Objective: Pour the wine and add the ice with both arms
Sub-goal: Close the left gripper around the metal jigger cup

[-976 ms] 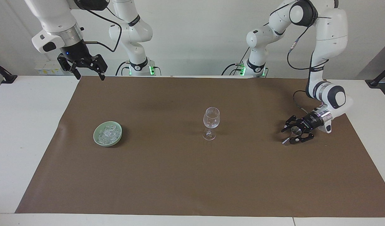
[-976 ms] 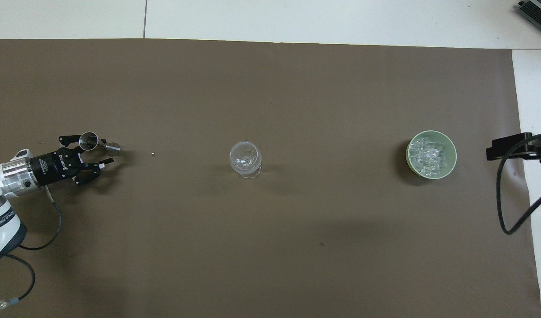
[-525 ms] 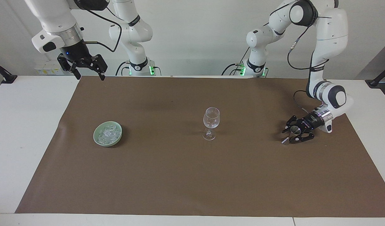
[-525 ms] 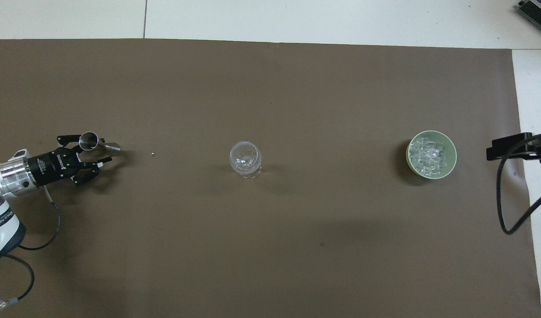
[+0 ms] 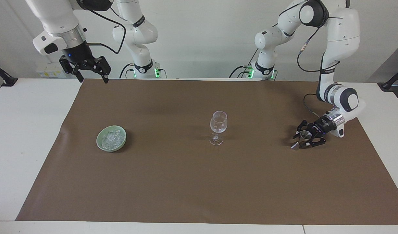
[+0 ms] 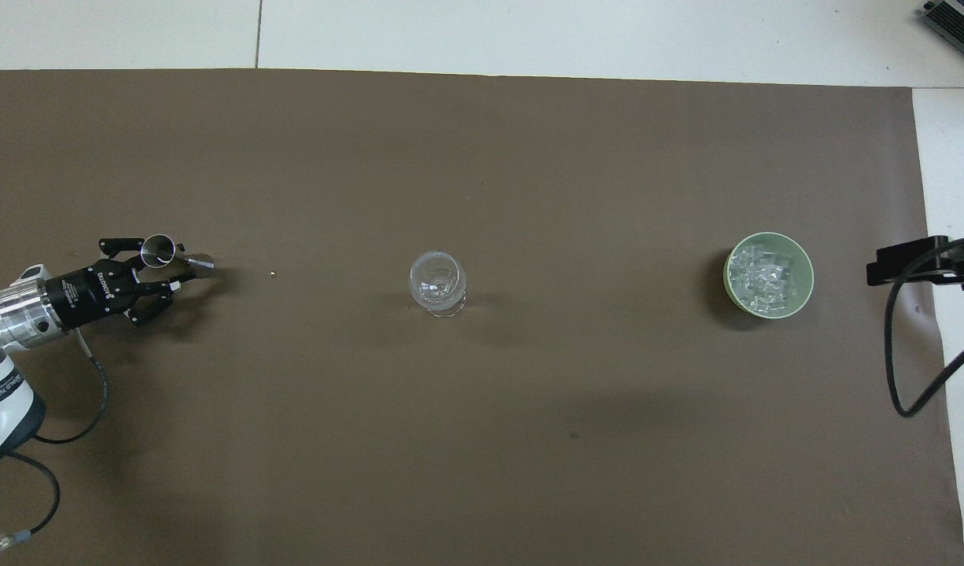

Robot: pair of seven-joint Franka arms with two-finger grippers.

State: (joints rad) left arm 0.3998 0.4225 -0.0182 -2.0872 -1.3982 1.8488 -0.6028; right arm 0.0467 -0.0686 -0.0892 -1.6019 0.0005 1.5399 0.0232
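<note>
The left claw point(image 5: 303, 137) lies low over the brown mat point(image 5: 199, 182) at the left arm's end of the desk point(image 5: 27, 136), its fingers around a small metal cup point(image 6: 158, 250). Over the last second they have drawn in from a wider spread to a narrow stance, though whether they now grip the cup I cannot tell. That looks like the grasp before the pour, with the lift not yet begun. The wine glass point(image 5: 218, 127) stands upright mid-mat, well apart from the cup. The ice point(image 5: 112, 137) is heaped in a green bowl point(image 6: 803, 299) toward the right arm's end. Above the mat's edge at the right arm's end the right claw point(image 5: 88, 70) waits, spread wide — unchanged.
</note>
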